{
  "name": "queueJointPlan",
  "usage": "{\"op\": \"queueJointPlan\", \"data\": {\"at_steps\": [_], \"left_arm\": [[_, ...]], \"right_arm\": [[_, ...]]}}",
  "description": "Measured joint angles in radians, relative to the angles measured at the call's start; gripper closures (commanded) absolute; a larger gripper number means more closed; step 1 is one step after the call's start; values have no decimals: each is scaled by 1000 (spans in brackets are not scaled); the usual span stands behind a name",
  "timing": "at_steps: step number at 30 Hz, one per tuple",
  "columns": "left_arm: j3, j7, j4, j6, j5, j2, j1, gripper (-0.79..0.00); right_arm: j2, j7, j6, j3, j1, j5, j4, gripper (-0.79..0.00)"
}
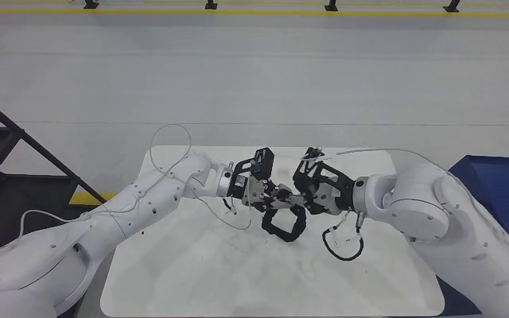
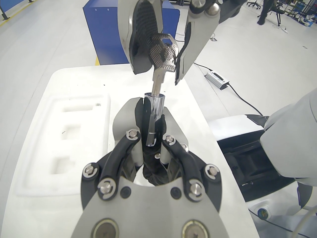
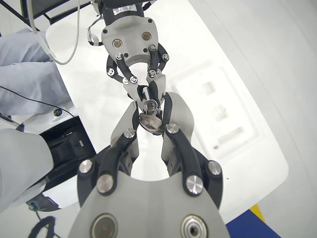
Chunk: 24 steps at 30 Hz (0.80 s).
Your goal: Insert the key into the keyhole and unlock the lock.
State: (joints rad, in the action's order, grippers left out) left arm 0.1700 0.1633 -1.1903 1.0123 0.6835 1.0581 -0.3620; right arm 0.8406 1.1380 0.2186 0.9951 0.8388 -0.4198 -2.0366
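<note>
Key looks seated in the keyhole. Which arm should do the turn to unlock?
Right. The right gripper pinches the key by its head, with the blade in the keyhole, so it can likely twist. The left gripper is clamped on the lock and should just brace it.

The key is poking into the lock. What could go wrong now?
1. The key looks slightly tilted against the lock, with much of its blade outside; pushing could jam or bend it.
2. The right gripper pinches only the key's flat head, so it might slip when turning.
3. The left gripper holds the lock in the air above the table; a twist could spin the lock in its grip.
</note>
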Motion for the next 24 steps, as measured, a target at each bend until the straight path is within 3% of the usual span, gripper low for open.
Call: {"op": "queueJointPlan", "data": {"at_steps": [13,14,15,16,24], "left_arm": [[0,-9,-10,0,7,9,0,0],[0,-10,-10,0,7,9,0,0],[0,-10,-10,0,7,9,0,0],[0,-10,-9,0,7,10,-1,0],[0,-6,4,0,6,12,-3,0]], "right_arm": [[12,25,-187,-6,6,48,15,0],[13,26,-195,-7,6,53,16,-185],[14,26,-201,-8,6,57,18,-659],[15,25,-204,-10,6,57,19,-785],[20,-3,-200,-3,2,56,15,-785]]}}
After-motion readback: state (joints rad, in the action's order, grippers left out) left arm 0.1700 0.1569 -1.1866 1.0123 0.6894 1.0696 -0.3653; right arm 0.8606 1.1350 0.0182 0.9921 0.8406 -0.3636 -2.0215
